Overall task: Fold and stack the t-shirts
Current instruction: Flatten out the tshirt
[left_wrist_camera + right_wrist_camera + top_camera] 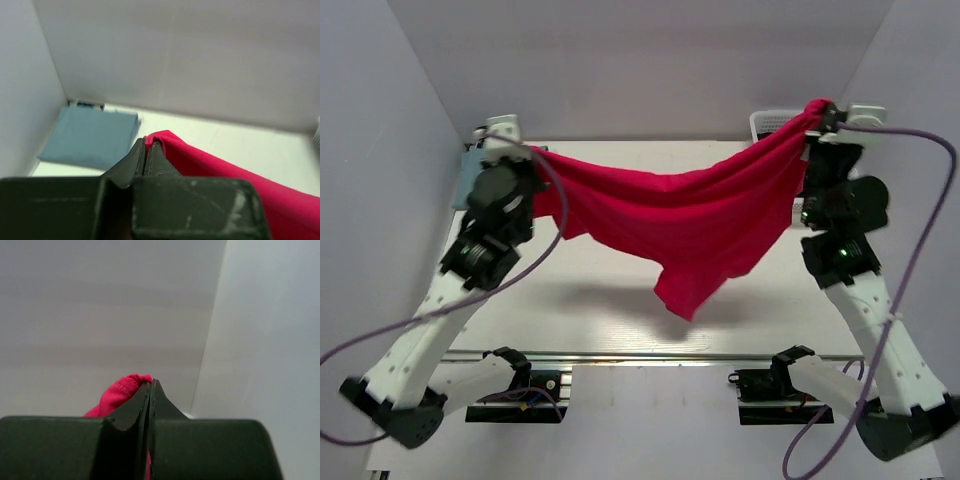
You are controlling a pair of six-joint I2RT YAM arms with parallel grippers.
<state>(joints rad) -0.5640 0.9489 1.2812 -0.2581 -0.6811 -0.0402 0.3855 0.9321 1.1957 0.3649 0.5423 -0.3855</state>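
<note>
1. The left jaws are pressing fully together on one upper edge of the red shirt (pixel 690 225). No gap is showing between them in the left wrist view, where the red shirt (pixel 240 185) is trailing off to the right of the jaws.
2. The right jaws are likewise clamping completely onto the opposite edge. In the right wrist view, a bunched fold of the red shirt (pixel 117 392) is bulging out just left of their tips.
3. The red shirt is hanging in the air between the two sets of jaws and sagging in the middle. Its lowest flap is dangling well below both and, judging by the shadow, is hanging clear of the counter (pixel 620 320).
4. The blue-grey shirt (pixel 90 137) is lying flat beyond and to the left of the left jaws, in the far corner. It is presenting as a neat rectangle, so it is probably already folded.
5. Judged progress: one shirt is appearing finished, while the red one is waiting to be laid down, folded and stacked on the blue-grey one.
6. The counter is showing as pale and smooth, with plain pale walls enclosing it on three sides. A white basket (pixel 765 122) is sitting behind the right jaws, partly hidden by the red shirt.
</note>
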